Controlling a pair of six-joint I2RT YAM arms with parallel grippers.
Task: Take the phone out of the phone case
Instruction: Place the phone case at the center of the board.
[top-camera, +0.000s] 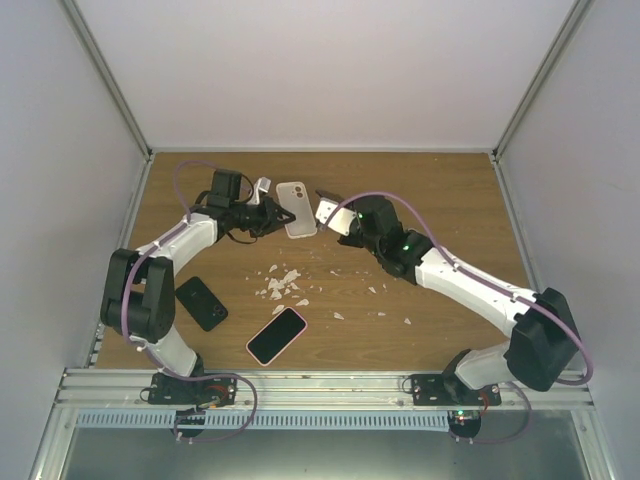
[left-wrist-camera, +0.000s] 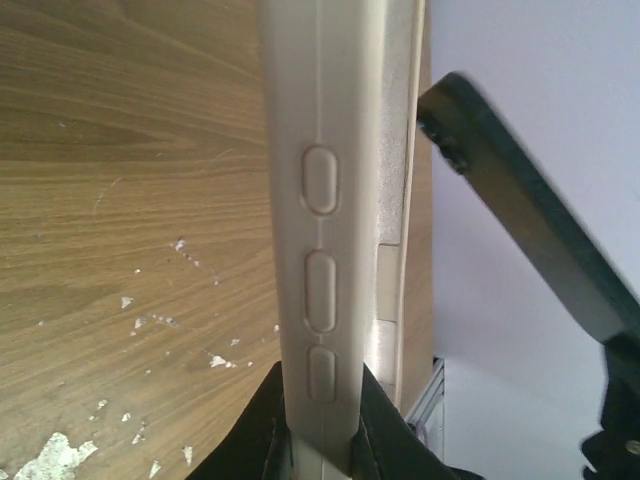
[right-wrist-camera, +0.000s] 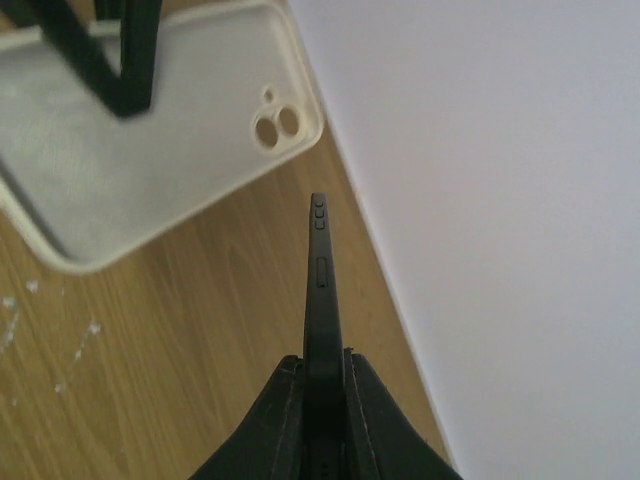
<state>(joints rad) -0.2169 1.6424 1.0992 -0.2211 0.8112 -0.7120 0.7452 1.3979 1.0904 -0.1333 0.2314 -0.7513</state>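
Already apart, empty case (right-wrist-camera: 200, 150) held off the table (top-camera: 430, 190), its edge pinched in the closed left gripper (left-wrist-camera: 320, 425), phone (right-wrist-camera: 320, 290) just beside it, edge-on, clamped by the closed right gripper (right-wrist-camera: 322, 385), white scraps (top-camera: 283, 283) below.

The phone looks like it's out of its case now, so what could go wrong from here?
The right gripper pinches the dark phone near one end only, so it could pivot or slip and drop onto the table. The left gripper holds the cream case by one end too, close beside the phone; a careless move might knock them together. White scraps lie below, so anything set down there may rest unevenly.
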